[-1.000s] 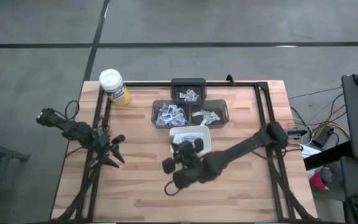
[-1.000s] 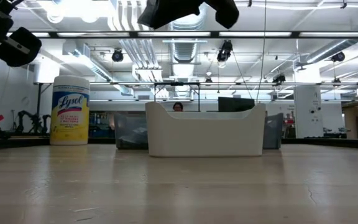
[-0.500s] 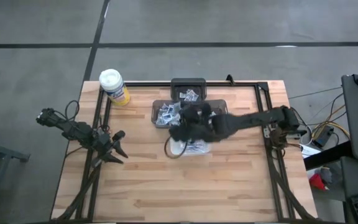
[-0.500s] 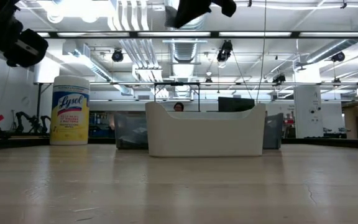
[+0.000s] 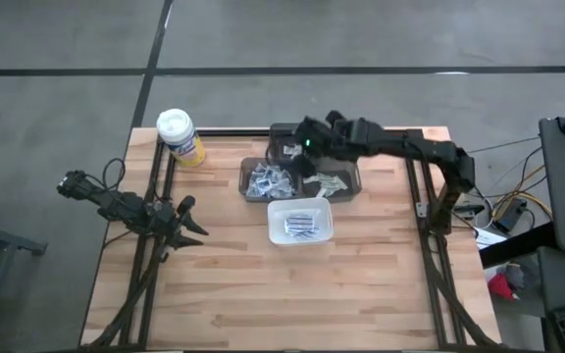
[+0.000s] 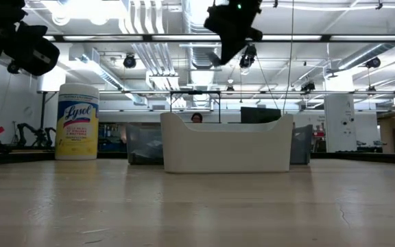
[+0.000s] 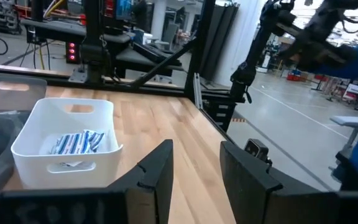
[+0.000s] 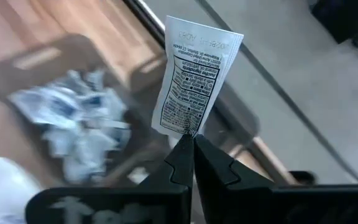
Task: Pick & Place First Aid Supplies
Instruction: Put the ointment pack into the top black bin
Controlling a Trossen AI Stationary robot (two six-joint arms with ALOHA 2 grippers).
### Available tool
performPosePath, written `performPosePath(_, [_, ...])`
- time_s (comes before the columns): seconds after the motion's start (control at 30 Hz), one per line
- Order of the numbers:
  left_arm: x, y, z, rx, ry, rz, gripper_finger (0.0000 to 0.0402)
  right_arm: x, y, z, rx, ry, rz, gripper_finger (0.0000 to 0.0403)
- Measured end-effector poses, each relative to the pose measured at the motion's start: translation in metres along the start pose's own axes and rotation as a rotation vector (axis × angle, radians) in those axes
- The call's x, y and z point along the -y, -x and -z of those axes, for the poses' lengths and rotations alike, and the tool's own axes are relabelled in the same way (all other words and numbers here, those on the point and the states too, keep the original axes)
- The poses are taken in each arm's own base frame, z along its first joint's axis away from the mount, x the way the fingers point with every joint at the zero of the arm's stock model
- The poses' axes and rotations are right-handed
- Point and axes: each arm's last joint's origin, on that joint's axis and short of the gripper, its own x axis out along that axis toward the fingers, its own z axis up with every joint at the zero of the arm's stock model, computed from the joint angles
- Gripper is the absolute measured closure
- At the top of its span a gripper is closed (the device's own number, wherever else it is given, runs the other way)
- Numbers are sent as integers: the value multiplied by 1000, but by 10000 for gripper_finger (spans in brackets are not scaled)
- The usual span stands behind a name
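Swinging away from the lower middle of the high view, the right arm is now reaching across the upper centre, where it was over the white tray half a second ago; the left arm is barely shifting at the left edge. On the wooden tabletop (image 5: 214, 284), three dark bins (image 5: 255, 186) are clustering at upper centre with loose first aid supplies (image 5: 268, 178) piled inside, and the white tray (image 5: 281, 211) just below them is carrying a few packets already. The yellow canister (image 5: 180, 137) is standing at upper left, well apart. The right tool (image 8: 188, 138) is hovering above the topmost bin, clenched on a single packet (image 8: 196, 78), which is sticking straight out from the tips, long axis in line with the fingers. The bins are lying directly beneath it, so the drop seems to turn on which bin sits under the packet. The left tool (image 7: 194, 162) is waiting with its fingers parted, grasping nothing, pointing toward the tray.
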Motion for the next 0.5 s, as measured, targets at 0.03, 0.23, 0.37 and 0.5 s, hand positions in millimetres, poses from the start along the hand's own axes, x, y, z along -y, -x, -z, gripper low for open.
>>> performPosePath(0.03, [0, 0, 0, 0, 0, -1, 275, 9, -5, -2, -8, 20, 10, 394])
performPosePath(0.23, [-1, 0, 0, 6, 1, -26, 275, 54, -29, -10, -59, 134, 80, 394])
performPosePath(0.37, [-1, 0, 0, 10, 1, -40, 275, 76, -38, -12, -89, 245, 70, 394])
performPosePath(0.5, [-1, 0, 0, 12, -12, -50, 275, 91, -44, -12, -107, 298, 58, 394])
